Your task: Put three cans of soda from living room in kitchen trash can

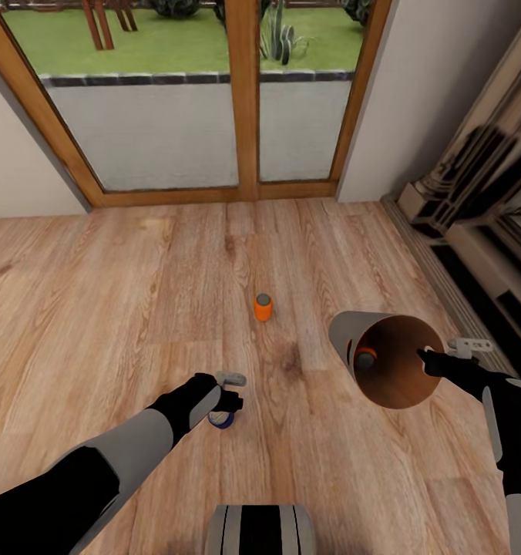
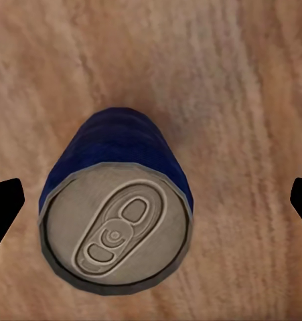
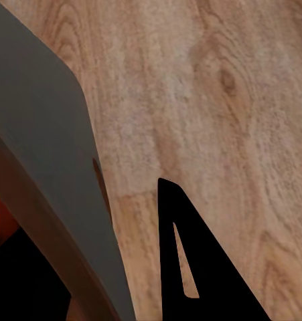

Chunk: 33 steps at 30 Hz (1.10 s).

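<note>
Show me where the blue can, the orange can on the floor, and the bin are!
blue can (image 2: 116,231): left wrist view, on its grey metal top.
orange can (image 1: 263,310): head view, on its orange side.
bin (image 1: 350,327): head view, on its grey outer wall.

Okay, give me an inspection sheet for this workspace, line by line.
Surface: wood plank floor.
Job's things: orange can upright on floor; blue can upright; another orange can inside the trash can, which is tilted.
Clutter: nothing seen.
Grippers: left gripper open, fingers either side of the blue can; right gripper shut on the trash can's rim.
Cables: nothing seen.
Surroundings: glass doors ahead, fireplace surround to the right.
</note>
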Tool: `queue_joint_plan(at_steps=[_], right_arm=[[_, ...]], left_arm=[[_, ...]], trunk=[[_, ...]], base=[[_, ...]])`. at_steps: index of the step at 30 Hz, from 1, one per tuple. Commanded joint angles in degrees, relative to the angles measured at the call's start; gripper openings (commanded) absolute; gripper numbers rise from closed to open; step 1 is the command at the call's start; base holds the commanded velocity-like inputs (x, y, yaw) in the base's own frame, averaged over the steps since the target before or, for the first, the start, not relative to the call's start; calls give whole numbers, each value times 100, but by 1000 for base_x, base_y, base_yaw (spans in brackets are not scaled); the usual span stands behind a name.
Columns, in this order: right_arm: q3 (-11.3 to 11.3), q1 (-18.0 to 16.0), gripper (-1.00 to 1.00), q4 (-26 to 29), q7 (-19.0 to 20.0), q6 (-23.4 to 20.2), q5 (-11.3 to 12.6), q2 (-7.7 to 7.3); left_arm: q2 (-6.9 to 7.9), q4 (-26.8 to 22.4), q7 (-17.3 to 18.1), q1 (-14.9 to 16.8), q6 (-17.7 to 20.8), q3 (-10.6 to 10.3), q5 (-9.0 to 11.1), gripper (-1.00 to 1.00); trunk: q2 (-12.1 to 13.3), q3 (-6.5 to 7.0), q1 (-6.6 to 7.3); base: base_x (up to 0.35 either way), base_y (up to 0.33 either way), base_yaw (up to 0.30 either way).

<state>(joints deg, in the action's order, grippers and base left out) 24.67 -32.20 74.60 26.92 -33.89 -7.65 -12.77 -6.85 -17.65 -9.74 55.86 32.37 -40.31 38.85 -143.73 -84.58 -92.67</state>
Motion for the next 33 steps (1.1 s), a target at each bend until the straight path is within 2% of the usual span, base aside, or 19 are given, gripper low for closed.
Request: queue_joint_plan(at_steps=[1, 5, 12, 33], right_arm=[[8, -6, -100, 11, 59, -30, 19, 2], [3, -5, -100, 11, 59, -28, 25, 2], [-76, -5, -100, 11, 59, -26, 27, 2], [-122, 4, -100, 28, 68, -25, 29, 11]], left_arm=[[6, -10, -46, 3, 19, -36, 61, 100], [13, -10, -46, 3, 17, -31, 71, 100], [32, -10, -50, 4, 16, -30, 206, 100], [36, -13, -46, 2, 17, -30, 228, 100]], trunk=[[-2, -5, 2], [-2, -7, 2], [-2, -8, 2], [-2, -14, 2]], base=[[0, 0, 0], [0, 0, 0], [0, 0, 0], [0, 0, 0]])
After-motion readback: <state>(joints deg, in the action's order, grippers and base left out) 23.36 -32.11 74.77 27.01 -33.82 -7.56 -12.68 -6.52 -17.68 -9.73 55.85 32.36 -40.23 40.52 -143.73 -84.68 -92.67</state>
